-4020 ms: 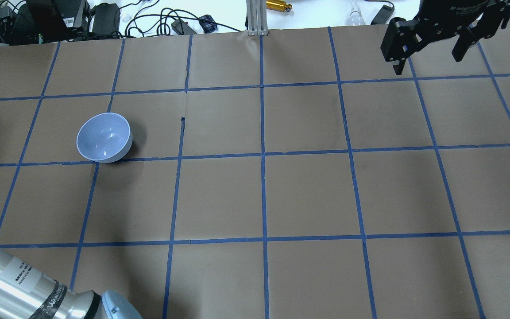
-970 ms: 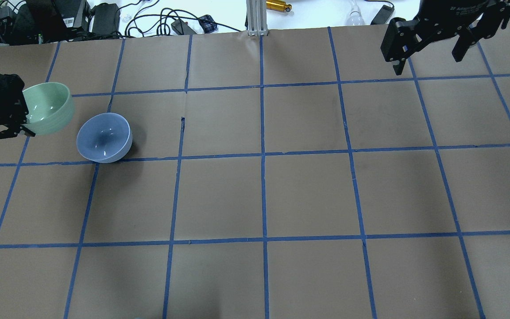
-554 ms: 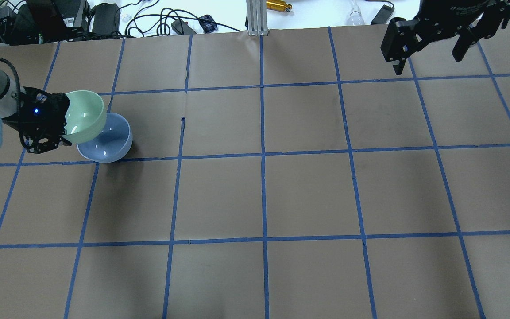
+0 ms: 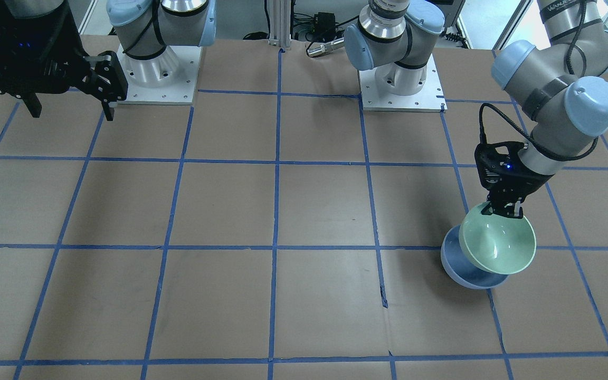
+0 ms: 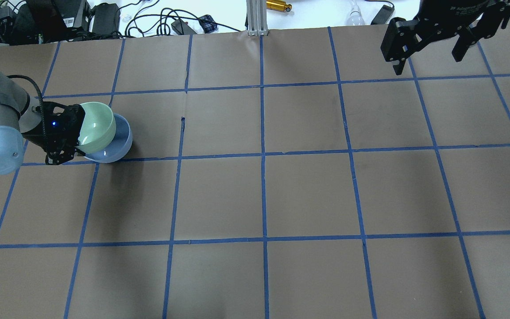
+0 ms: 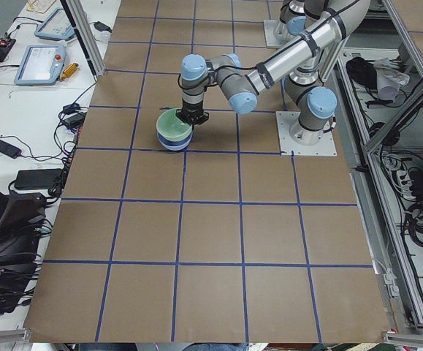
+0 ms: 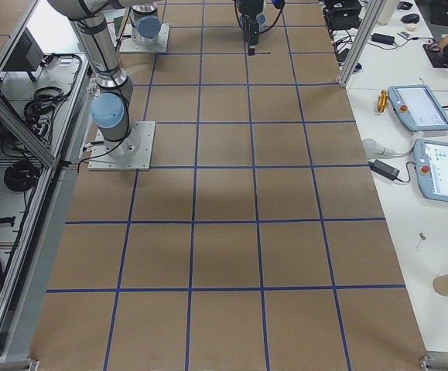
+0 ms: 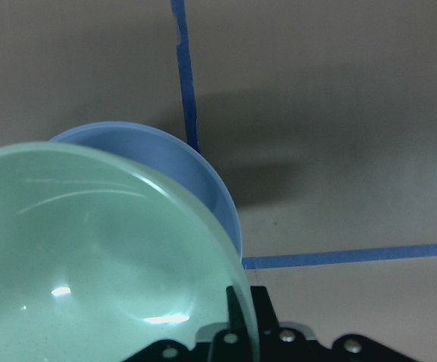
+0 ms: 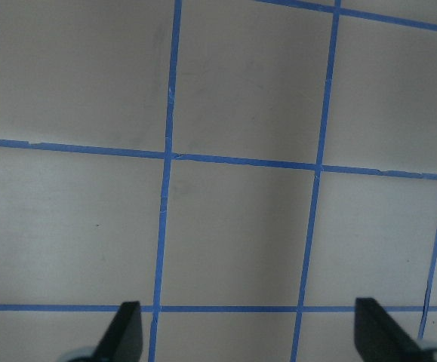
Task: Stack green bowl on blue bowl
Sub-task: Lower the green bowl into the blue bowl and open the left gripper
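Observation:
The mint-green bowl (image 5: 98, 126) hangs tilted from my left gripper (image 5: 74, 133), which is shut on its rim. It overlaps the pale blue bowl (image 5: 120, 144), which stands on the brown table at the left. In the front-facing view the green bowl (image 4: 498, 245) covers most of the blue bowl (image 4: 462, 272), with my left gripper (image 4: 504, 210) on its far rim. In the left wrist view the green bowl (image 8: 90, 264) fills the lower left and the blue bowl (image 8: 173, 162) shows behind it. My right gripper (image 5: 432, 51) is open and empty at the far right.
The table (image 5: 308, 195) is brown paper with a grid of blue tape lines. Cables, power bricks and a metal post (image 5: 255, 17) lie beyond its far edge. The robot bases (image 4: 151, 68) stand at the robot's side of the table.
My left arm has come in from the left with the green bowl, carrying it rightward and up over the blue bowl. The right arm has not moved.

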Robot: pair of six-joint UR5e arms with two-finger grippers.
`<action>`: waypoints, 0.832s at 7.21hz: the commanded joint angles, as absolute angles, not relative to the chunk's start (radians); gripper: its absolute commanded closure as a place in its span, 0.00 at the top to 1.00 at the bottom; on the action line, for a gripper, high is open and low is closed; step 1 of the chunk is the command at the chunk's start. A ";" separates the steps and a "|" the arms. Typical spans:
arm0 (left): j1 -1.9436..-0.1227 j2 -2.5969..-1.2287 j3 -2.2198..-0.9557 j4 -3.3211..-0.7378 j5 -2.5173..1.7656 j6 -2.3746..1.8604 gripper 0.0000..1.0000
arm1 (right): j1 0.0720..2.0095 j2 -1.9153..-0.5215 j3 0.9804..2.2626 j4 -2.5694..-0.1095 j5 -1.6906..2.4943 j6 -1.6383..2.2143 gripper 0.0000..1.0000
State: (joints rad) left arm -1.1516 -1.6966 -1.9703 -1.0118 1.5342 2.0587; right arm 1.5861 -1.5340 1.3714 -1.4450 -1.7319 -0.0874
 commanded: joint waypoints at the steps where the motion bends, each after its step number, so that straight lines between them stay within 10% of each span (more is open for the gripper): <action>1: -1.152 -1.704 -1.968 -1.008 1.532 2.054 0.72 | 1.586 -1.534 1.371 -1.445 -1.732 -0.087 1.00; 2: -1.154 -1.704 -1.967 -1.008 1.532 2.019 1.00 | 1.586 -1.534 1.371 -1.445 -1.732 -0.087 1.00; 6: -1.193 -1.672 -1.890 -1.105 1.500 1.878 1.00 | 1.586 -1.534 1.371 -1.445 -1.732 -0.087 1.00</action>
